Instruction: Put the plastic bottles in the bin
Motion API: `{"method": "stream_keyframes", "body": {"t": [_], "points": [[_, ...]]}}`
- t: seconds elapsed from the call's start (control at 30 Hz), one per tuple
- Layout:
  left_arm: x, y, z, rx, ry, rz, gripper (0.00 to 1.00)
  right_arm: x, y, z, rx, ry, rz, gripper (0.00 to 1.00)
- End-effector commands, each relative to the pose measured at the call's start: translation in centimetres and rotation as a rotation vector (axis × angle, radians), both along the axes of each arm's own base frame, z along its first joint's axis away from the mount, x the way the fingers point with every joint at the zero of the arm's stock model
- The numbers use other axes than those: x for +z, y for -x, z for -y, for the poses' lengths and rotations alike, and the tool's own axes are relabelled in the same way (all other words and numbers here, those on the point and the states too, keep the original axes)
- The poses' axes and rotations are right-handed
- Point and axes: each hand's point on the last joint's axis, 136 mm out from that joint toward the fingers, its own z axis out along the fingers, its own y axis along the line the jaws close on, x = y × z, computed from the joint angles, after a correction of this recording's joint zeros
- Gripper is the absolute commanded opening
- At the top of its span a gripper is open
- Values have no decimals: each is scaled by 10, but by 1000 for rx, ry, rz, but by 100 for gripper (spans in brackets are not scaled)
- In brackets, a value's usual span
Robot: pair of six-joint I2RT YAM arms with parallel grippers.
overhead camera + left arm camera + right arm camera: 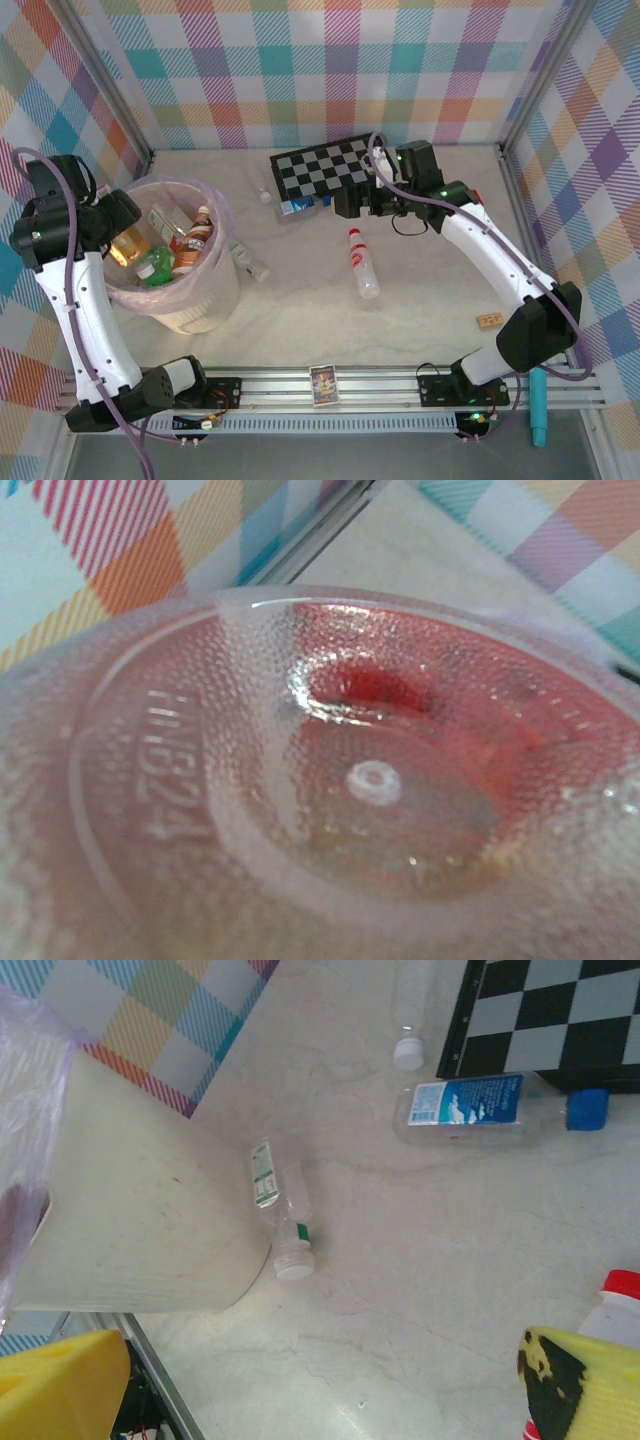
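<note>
bottle base point(370, 780): right at left wrist, over bin point(195, 305)
left gripper point(113, 236): jaws hidden, can't tell grip
right gripper point(315, 1385): wide, empty
step: likely drop-off
next: release inside rim; right takes red-capped bottle point(362, 262)

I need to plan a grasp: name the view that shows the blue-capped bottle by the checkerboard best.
Right wrist: the blue-capped bottle lies on its side, whole, label and cap clear. Top external shows it small at the checkerboard edge.

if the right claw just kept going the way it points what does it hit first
The right claw, open, would probably meet bare tabletop first. A small clear white-capped bottle lying beside the cream bin sits further along that line, though depth is hard to judge.
</note>
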Motion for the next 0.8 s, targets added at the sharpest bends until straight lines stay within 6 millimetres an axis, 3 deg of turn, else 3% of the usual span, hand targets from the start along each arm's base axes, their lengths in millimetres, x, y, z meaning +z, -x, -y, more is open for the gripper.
{"method": "stream_keyframes", "body": {"t": [0.0,0.3,0.77], "points": [[-26,26,-10,17,-59,-173,50,-21,1,-3,26,1,-66,99],[-80,25,-8,-34,-6,-337,55,-33,-1,-3,28,19,-101,99],[-128,-7,-15,-30,40,-373,55,-37,-1,-2,23,23,-107,99]]}}
